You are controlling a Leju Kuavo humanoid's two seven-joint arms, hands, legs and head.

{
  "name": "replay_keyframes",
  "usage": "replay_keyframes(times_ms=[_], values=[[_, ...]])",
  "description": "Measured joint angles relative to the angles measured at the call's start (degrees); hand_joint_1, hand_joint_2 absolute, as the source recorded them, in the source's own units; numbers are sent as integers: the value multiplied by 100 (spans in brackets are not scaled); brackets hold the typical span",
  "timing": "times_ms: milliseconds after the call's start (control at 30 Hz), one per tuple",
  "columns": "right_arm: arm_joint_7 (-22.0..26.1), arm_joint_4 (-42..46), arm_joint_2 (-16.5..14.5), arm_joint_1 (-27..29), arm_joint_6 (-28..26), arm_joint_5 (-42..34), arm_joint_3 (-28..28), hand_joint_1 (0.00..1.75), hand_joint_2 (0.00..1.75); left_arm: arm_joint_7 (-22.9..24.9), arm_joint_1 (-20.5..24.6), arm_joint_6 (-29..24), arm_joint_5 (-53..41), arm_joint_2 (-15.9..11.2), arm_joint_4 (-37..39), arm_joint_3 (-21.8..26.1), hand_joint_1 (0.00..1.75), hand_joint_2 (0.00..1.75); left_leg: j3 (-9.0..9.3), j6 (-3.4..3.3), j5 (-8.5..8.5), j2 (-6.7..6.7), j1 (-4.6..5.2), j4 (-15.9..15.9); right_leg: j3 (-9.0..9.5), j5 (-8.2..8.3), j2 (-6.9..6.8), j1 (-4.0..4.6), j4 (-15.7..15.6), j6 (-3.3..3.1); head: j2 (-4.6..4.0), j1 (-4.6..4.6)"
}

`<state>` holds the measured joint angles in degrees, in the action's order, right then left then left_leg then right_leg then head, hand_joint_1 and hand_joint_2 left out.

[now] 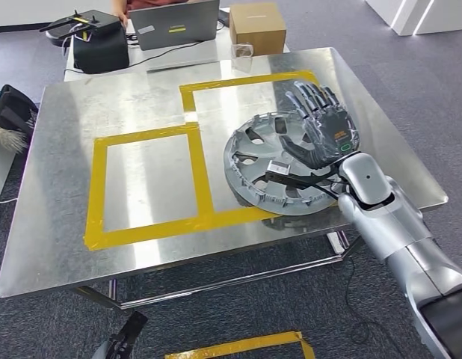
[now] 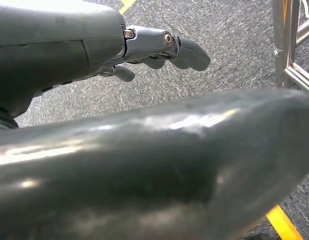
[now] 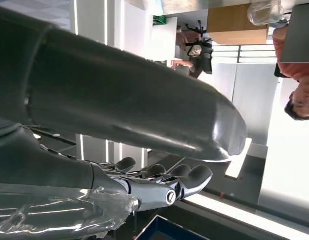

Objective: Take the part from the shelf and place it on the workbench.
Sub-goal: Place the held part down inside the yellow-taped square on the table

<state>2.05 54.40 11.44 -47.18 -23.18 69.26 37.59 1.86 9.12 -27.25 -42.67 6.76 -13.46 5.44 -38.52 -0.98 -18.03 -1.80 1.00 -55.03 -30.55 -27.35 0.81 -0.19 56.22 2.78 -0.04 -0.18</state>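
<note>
One grey wheel-cover part [image 1: 276, 166] lay flat on the metal counter [image 1: 65, 194], near its front right edge and partly over the yellow tape outline [image 1: 146, 228] marked on the surface. Its rim overlapped the front strip of the right-hand taped rectangle, and the far side of the disc sat inside that rectangle. The right hand [image 1: 321, 131] was above the part's right side, palm down, with its fingers [image 1: 308, 97] stretched forward and spread apart over the rim; the thumb reached in toward the disc's middle. Whether the palm was touching the part or only hovering over it could not be told, and the fingers were not curled around anything. The silver right arm [image 1: 404, 232] came in from the lower right corner of the head view. In the right wrist view the same hand [image 3: 156, 182] showed straight fingers lying side by side.

In the left wrist view, the left hand [image 2: 160, 50] was low beside the counter's metal leg [image 2: 283, 42], over grey carpet [image 2: 221, 30], its fingers extended and holding nothing.

Beyond the counter, a second table carried an open laptop [image 1: 175, 22], a cardboard box [image 1: 257, 26] and a black case [image 1: 99, 41]. A dark bag [image 1: 14, 108] sat off the counter's left side.
</note>
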Motion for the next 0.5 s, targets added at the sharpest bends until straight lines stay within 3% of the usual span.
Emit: replay_keyframes(times_ms=[167, 400, 467, 500], values=[[2, 0, -9, -1, 15, -4, 1, 0, 0, 1, 0, -3, -12, -7, 0, 0, 0, 0, -3, -13, -12, 0, 10, -15, 5, -1, 1, -9, -6, 10, 0, -1], [32, 0, -53, -46, 41, -11, 10, 0, 0, 0, 7, -36, 34, -17, -1, 5, 0, 0, 17, -106, -46, 18, 23, -28, 25, -44, 10, -43, 0, 98, 0, -1], [38, 0, -62, -73, 52, -14, 23, 0, 0, -8, 19, -57, 41, -16, -2, 7, 0, 0, 42, -137, -30, 45, -6, 10, -106, -251, -8, -37, 283, 124, 0, 20], [38, -1, -66, -80, 56, -16, 32, 0, 0, -11, 25, -63, 44, -15, -2, 8, 0, 0, 47, -145, -31, 55, -14, 17, -254, -440, -21, -38, 606, 132, 0, 30]])
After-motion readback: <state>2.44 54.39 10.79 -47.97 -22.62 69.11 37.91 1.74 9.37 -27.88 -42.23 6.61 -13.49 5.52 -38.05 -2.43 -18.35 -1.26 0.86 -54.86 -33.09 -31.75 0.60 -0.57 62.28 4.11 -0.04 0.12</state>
